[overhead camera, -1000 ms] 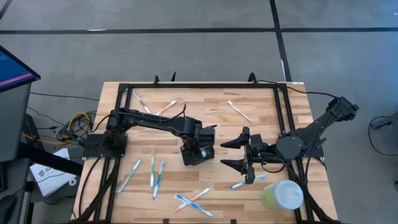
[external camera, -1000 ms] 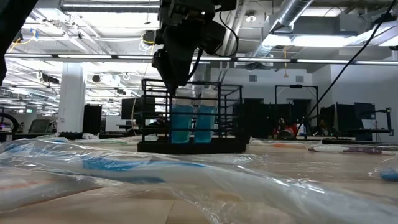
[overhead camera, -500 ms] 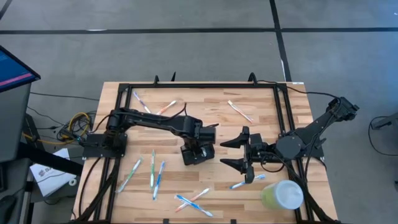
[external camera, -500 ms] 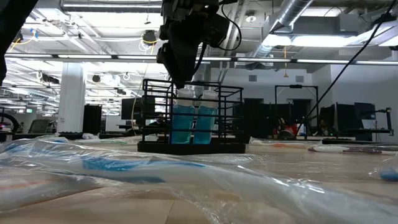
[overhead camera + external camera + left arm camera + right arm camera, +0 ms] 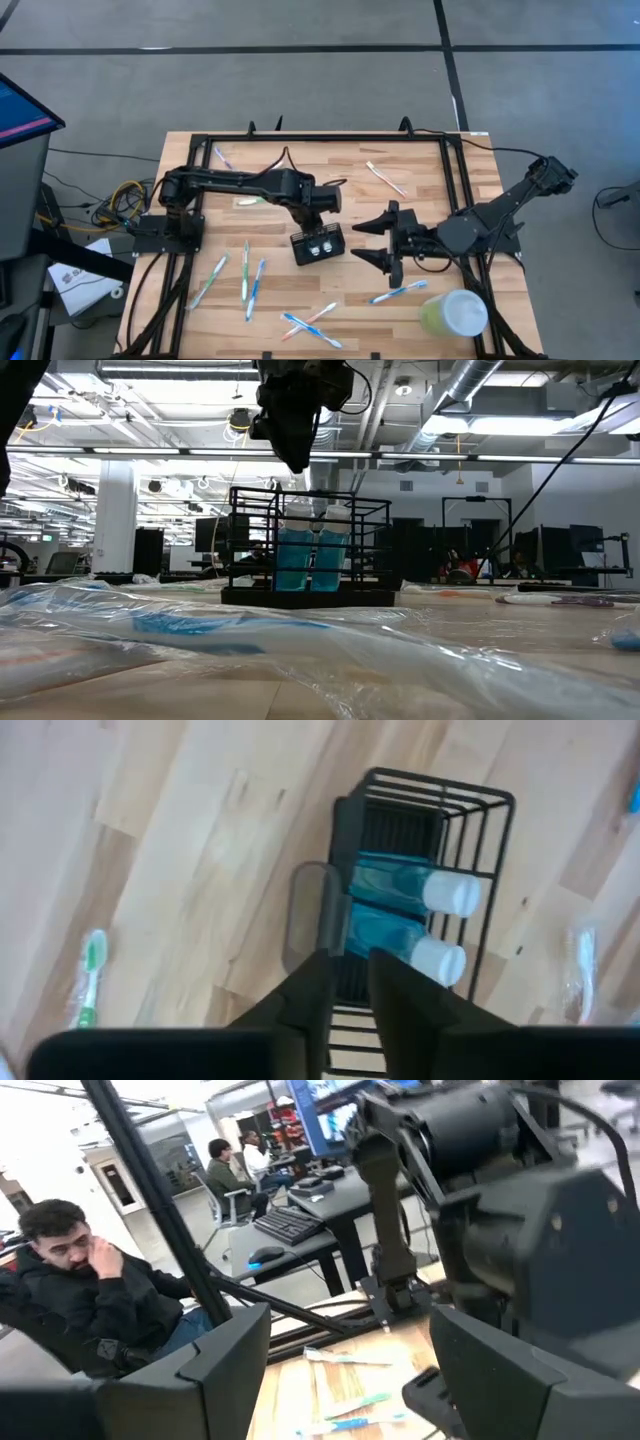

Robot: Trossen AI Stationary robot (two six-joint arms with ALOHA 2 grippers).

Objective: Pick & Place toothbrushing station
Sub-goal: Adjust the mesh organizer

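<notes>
Standing upright near the middle of the wooden table [image 5: 420, 160], the toothbrushing station [image 5: 318, 244] is a black wire rack, and inside it two clear bottles of blue liquid [image 5: 310, 558] with white caps sit side by side. The left gripper [image 5: 347, 982] hangs just above the rack, touching nothing, its two fingers [image 5: 312, 990] drawn close with only a narrow gap between them and nothing pinched. The right gripper [image 5: 385, 243] waits to the right of the rack, apart from it, fingers spread wide and empty. A pale green cup [image 5: 452, 314] with a white lid stands at the table's near right corner; what it holds cannot be told. Wrapped toothbrushes [image 5: 246, 276] lie scattered over the wood. Beyond the table a seated person [image 5: 95, 1305] shows in the room.
</notes>
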